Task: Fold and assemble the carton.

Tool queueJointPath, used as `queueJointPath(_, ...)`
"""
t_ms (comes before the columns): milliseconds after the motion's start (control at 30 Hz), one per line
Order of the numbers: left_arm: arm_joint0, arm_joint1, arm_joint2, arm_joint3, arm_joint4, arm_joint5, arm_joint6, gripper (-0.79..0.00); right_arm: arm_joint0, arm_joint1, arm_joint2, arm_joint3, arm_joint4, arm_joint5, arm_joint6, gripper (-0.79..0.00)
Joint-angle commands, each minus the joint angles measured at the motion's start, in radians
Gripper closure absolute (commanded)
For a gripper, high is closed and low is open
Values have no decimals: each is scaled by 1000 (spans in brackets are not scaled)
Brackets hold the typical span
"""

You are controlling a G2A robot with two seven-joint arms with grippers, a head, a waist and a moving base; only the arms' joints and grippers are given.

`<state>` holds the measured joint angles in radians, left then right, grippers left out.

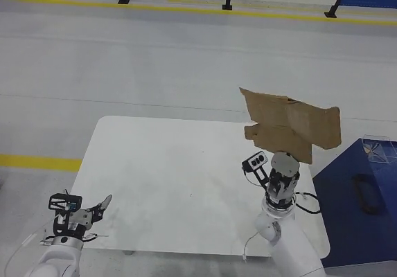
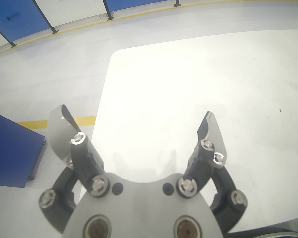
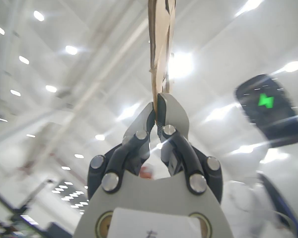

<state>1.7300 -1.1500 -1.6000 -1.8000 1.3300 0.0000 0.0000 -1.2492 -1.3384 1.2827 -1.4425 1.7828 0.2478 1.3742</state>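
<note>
A flat, unfolded brown carton point(image 1: 292, 124) hangs in the air above the white table's point(image 1: 177, 187) right side, its broad face toward the top camera. My right gripper point(image 3: 156, 111) is shut on the carton's lower edge point(image 3: 161, 38), which I see edge-on rising from between the fingers. In the top view that right gripper point(image 1: 281, 163) points upward under the cardboard. My left gripper point(image 2: 136, 122) stands open over the table's near left corner, nothing between its fingers; in the top view the left gripper point(image 1: 104, 203) sits at that corner.
A dark blue bin point(image 1: 368, 201) stands beside the table on the right, with a clear box point(image 1: 378, 147) at its far edge. Another blue box point(image 2: 12, 149) sits on the floor off the table's left side. Yellow floor lines point(image 1: 28, 162) run past.
</note>
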Motion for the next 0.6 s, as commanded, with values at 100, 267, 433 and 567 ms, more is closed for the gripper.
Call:
queueJointPath(100,0,0,0,0,0,0,0,-785,-52,15,110,-69,-357,-367,14,0)
queueJointPath(267,0,0,0,0,0,0,0,-785,-102,23,172,-139,-712,-724,-51,0)
queueJointPath(433,0,0,0,0,0,0,0,-785,-149,20,168,-217,-1179,-990,-297,0)
queueJointPath(567,0,0,0,0,0,0,0,-785,-154,17,119,-216,-1272,-1056,-362,0)
